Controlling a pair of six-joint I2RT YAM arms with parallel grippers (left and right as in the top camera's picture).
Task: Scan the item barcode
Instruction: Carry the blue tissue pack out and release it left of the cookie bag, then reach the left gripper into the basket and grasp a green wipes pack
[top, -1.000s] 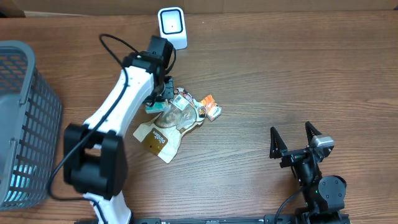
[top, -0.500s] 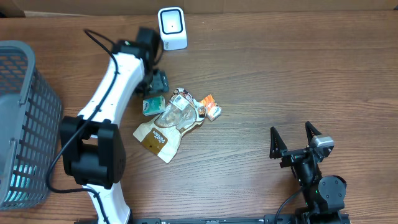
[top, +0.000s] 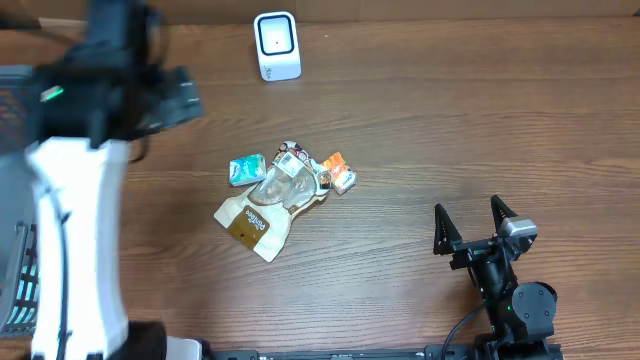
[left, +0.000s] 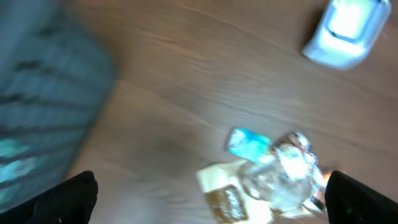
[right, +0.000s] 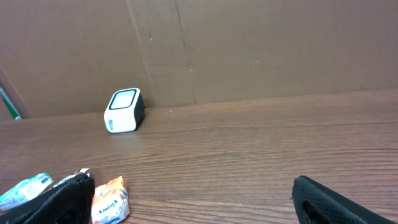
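Teal packet (top: 246, 168) lies flat on the brown wooden table (top: 450, 120), just beside the clear pouch (top: 272, 195), near the white scanner (top: 277, 45), cardboard wall (right: 249, 50) behind. Left gripper (left: 211, 190) hovers well apart from it, fingers spread and empty; right gripper (top: 470, 222) far off, fingers spread too

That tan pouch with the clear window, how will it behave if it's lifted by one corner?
The tan pouch looks like crinkled film, so it would probably flop and sag. Lying flat, it should not roll. Its glossy window may be slippery.
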